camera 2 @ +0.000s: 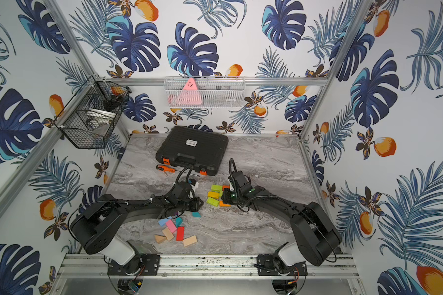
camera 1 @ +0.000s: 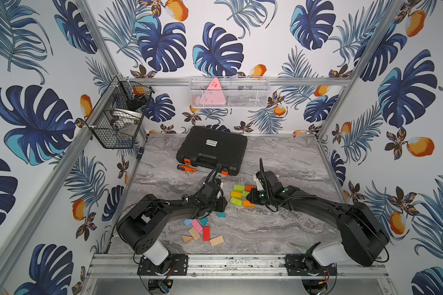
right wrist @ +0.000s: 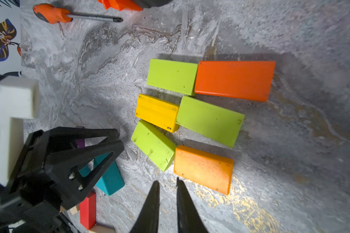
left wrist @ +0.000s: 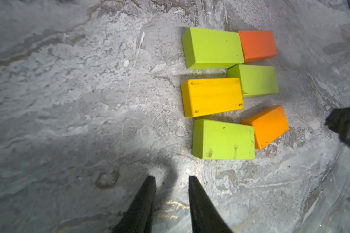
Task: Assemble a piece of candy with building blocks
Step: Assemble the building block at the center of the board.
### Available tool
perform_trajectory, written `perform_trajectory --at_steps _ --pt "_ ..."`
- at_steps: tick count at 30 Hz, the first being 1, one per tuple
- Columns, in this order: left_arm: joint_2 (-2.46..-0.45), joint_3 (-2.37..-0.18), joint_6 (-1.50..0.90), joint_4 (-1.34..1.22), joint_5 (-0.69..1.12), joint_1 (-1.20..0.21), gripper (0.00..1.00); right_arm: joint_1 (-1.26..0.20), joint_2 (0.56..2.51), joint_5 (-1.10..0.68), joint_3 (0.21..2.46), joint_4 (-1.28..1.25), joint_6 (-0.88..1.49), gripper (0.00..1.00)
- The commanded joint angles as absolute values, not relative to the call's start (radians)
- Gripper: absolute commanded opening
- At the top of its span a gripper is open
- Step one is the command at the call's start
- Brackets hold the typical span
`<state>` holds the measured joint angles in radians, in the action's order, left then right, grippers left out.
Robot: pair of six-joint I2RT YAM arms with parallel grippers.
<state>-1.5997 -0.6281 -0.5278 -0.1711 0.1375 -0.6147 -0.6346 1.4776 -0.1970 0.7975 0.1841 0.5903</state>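
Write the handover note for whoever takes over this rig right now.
Left tool: open, empty, beside the bricks.
Right tool: barely open, empty, on their opposite side.
Brick group: three green, one yellow, two orange, lying flat mid-table between the tools.
Loose pile: pink, red, teal, blue and plain wood pieces near the left arm.
Done: six bricks laid together, though the two nearest the tools sit skewed.
Left: probably straighten those, then add pieces from the pile.

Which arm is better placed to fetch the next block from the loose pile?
Left, likely. The left hand is open and empty, close to the teal block and the loose pile beside its arm. The right hand sits beyond the green, yellow and orange cluster, farther from them.
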Motion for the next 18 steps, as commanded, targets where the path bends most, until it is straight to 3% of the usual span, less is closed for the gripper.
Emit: perform_trajectory --at_steps 1,3,6,12,18 --pt "-1.615 -0.620 -0.545 -0.040 0.161 -0.616 0.34 -0.632 1.504 -0.249 0.805 0.235 0.554 0.24" --pt "-1.614 -0.618 -0.545 -0.041 0.160 -0.618 0.34 -0.635 1.510 -0.291 0.791 0.223 0.526 0.31" --pt "-1.616 -0.620 -0.546 -0.038 0.156 -0.618 0.34 -0.659 1.523 -0.306 0.782 0.234 0.508 0.32" --pt "-1.620 -0.622 -0.548 -0.038 0.146 -0.619 0.34 -0.700 1.561 -0.354 0.753 0.152 0.560 0.21" --pt "-1.616 -0.623 -0.547 -0.027 0.139 -0.621 0.34 -0.722 1.655 -0.337 0.800 0.150 0.586 0.18"
